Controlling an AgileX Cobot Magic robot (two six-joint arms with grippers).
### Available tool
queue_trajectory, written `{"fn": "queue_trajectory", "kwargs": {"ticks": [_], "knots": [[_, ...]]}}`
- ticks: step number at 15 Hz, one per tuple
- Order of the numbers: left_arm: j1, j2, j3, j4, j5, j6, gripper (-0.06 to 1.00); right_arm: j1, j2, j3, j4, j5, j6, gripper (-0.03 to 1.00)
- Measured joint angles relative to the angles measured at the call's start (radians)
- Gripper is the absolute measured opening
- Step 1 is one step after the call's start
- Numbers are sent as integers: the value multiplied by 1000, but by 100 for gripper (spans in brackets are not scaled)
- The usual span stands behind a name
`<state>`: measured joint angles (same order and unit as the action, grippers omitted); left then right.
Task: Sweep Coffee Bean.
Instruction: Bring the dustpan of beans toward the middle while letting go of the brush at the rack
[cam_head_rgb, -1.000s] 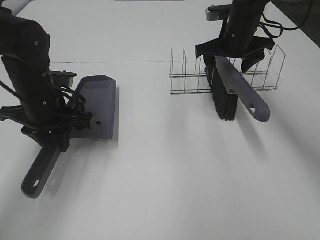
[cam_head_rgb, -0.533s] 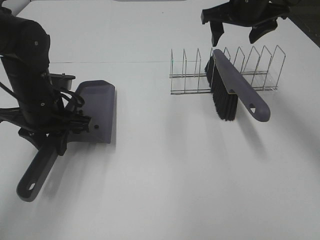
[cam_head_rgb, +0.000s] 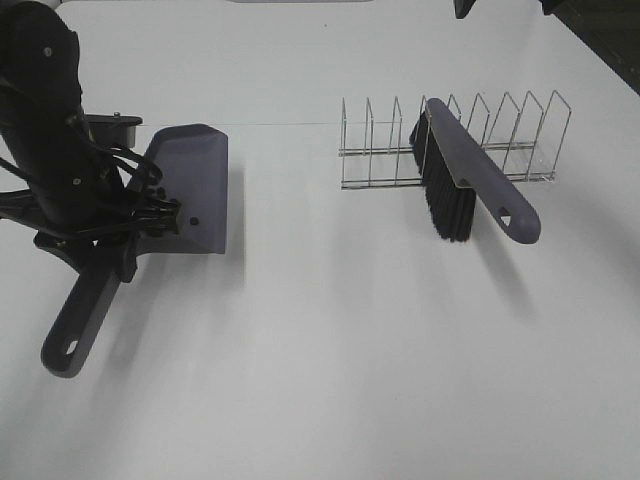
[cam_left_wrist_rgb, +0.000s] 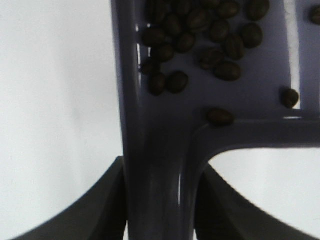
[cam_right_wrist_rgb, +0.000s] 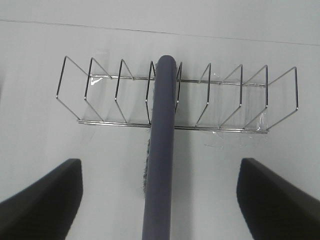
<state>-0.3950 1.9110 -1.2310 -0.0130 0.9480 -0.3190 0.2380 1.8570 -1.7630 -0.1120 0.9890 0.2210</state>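
Observation:
My left gripper (cam_head_rgb: 130, 235) is shut on the handle of the grey-purple dustpan (cam_head_rgb: 190, 190) at the left of the table. In the left wrist view the fingers (cam_left_wrist_rgb: 100, 210) clamp the dustpan's handle (cam_left_wrist_rgb: 160, 165), and the coffee beans (cam_left_wrist_rgb: 200, 30) lie as a loose cluster inside the pan. A few beans show in the high view. The brush (cam_head_rgb: 465, 175) leans in the wire rack (cam_head_rgb: 500, 150), bristles down. My right gripper (cam_right_wrist_rgb: 159, 167) is open and empty, well above the brush (cam_right_wrist_rgb: 162, 150). It is almost out of the high view.
The white table (cam_head_rgb: 350, 350) carries only the rack, the brush and the dustpan. The dustpan's handle end (cam_head_rgb: 68, 350) points toward the near left. A thin seam line (cam_head_rgb: 280, 123) crosses the table behind the rack.
My right gripper has let go of the brush and risen up and away, leaving it in the rack. My left arm has lifted the dustpan slightly.

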Motion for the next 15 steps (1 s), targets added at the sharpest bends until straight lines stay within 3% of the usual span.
{"fn": "queue_trajectory", "kwargs": {"ticks": [4,8,15], "knots": [[0,9,0,0,-77,-17,33,0,-208,319,4,-140,-1,72],[0,87,-19,1,-91,-18,33,0,-390,580,7,-241,-1,72],[0,165,-58,1,-181,-18,33,0,-526,689,8,-248,-1,72]]}}
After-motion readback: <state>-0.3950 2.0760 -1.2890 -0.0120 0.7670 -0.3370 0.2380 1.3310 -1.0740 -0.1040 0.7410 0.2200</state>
